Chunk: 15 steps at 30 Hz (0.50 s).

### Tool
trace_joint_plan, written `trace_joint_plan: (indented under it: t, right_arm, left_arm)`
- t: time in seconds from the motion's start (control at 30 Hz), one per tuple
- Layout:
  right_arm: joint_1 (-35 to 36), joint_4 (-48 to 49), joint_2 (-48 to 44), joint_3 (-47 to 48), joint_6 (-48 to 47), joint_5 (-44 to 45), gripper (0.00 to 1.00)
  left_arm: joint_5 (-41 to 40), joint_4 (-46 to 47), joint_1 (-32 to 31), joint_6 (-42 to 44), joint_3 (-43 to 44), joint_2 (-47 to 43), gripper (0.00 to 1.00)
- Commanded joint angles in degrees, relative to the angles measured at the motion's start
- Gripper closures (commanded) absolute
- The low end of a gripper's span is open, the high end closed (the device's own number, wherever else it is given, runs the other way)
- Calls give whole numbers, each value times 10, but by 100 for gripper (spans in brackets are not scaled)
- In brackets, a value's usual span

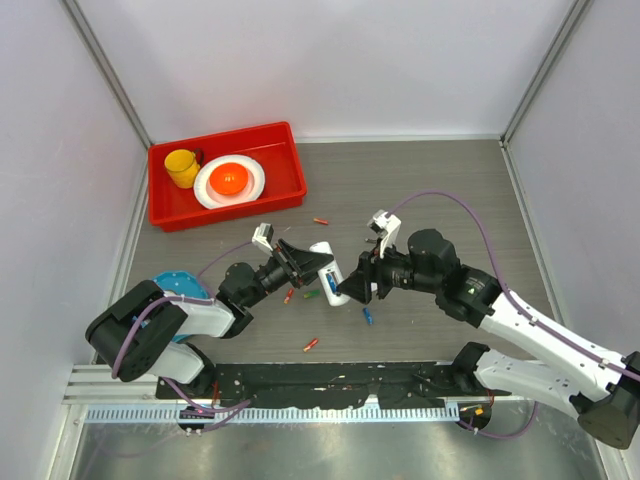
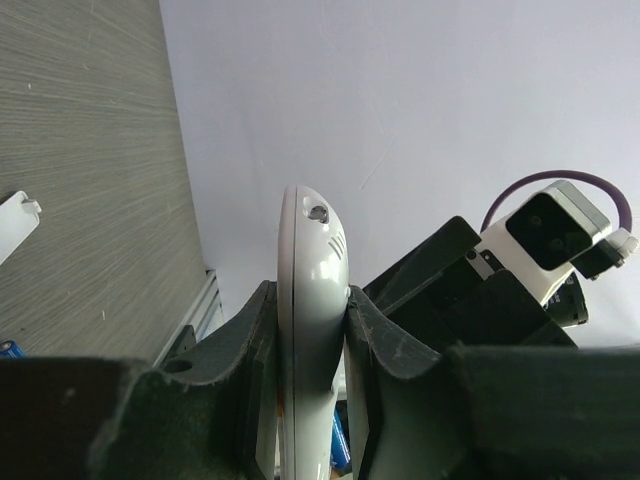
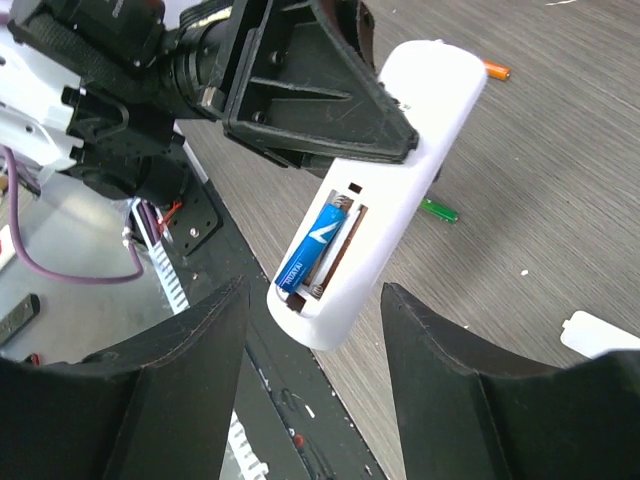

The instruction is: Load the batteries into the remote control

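From above: see the remote control (image 1: 325, 265) lifted off the desk (image 1: 420, 190), between the two arms, pinched by the left end effector (image 1: 303, 262). Find the right end effector (image 1: 352, 288) just beside the remote's near end, too dark here to judge. Count loose batteries (image 1: 311, 345) scattered on the desk around and below the pair: red, green, blue, orange. Note a red bin (image 1: 280, 165) at far left holding a yellow cup (image 1: 182, 167) and a plate (image 1: 252, 185).

Through the left wrist: see the remote edge-on and upright, clamped by both fingers (image 2: 240, 370) on its flat faces. Cannot see the battery bay from here. Spot a white cover piece (image 2: 15, 225) lying on the desk, cut off at the frame edge.

Through the right wrist: look straight into the open bay, with one blue battery (image 3: 312, 245) seated and the neighbouring slot bare. See the right end effector spread wide and holding nothing, flanking the remote's lower end without touching it.

Judge the task about half done, with a second cell to fetch. Expect the next move to call for backing away, picking up a loose cell such as the green battery (image 3: 437, 210), and matching its ends to the empty slot. Cannot read any polarity marks; too small.
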Motion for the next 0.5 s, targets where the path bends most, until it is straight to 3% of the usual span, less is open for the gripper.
trace_joint_plan:
  t: [0.0,0.17,0.47]
  right_arm:
    - [-17,55,-22,-18,54,35,39]
    - [-39,117,11,-43,131,-23,34]
    - [-40,156,39,-54,156,-27,33]
  left_arm:
    - [13,151,0,11,8,-16,100]
    - [18,151,0,12,9,-17,100]
    - [24,151,0,13,10,-22,100]
